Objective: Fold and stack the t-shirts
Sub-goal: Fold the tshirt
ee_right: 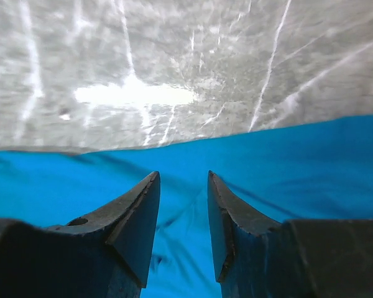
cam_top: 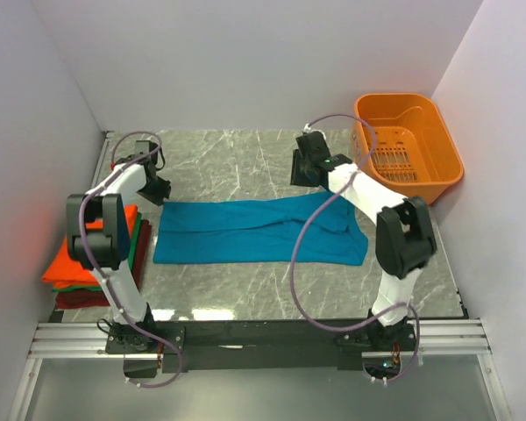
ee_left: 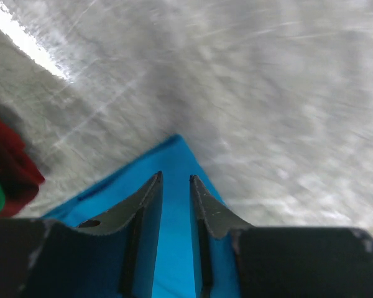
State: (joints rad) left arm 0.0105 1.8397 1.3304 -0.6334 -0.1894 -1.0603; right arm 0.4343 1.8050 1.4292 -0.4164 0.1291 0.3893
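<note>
Left claw (ee_left: pixel 175 180) parted, teal t-shirt (cam_top: pixel 237 232) (lengthwise left-right)

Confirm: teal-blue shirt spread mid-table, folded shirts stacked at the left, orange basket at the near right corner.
One error: the orange basket stands at the far right corner, not the near one; the top external view shows it. The teal-blue shirt and the left stack of folded shirts are as stated.

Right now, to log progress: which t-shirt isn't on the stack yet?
The teal-blue t-shirt, lying alone as a long strip across the table; the orange, green and dark red ones are piled together at the left edge.
</note>
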